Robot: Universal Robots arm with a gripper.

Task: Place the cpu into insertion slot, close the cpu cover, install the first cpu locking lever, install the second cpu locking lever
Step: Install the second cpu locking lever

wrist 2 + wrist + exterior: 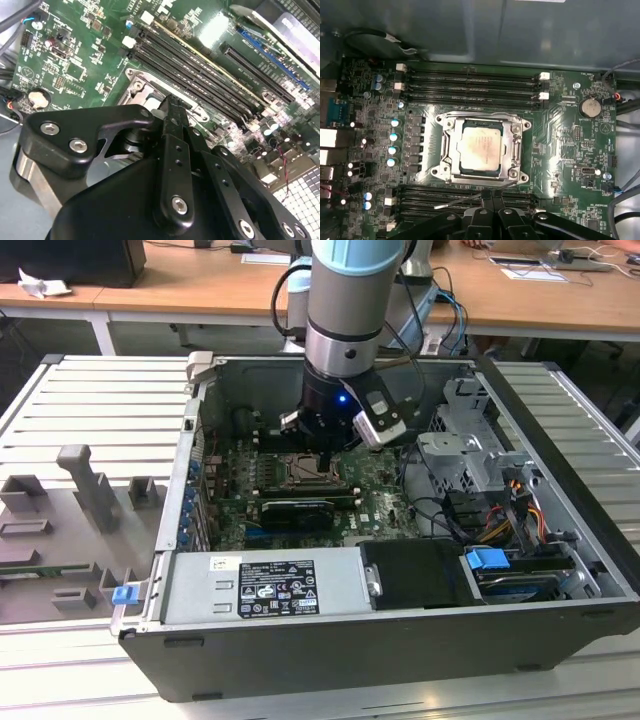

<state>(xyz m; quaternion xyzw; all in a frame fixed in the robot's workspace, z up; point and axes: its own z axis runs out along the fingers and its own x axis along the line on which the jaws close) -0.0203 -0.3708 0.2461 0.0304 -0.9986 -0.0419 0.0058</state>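
Note:
The cpu, a silvery-grey square, lies flat in the insertion slot on the green board. The cpu cover, a silvery metal frame, lies down around it and the chip shows through its open middle. A thin metal locking lever slants loose along the socket's edge, beside the memory slots. My gripper is shut, with its black fingertips pressed together right at that lever. In the second wrist view the gripper tips sit over a corner of the socket. In the exterior view the gripper hangs low over the socket.
The board sits deep in an open computer case with metal walls all round. A long black card lies beside the socket. A drive cage and cables stand at the exterior view's right. Memory slots flank the socket.

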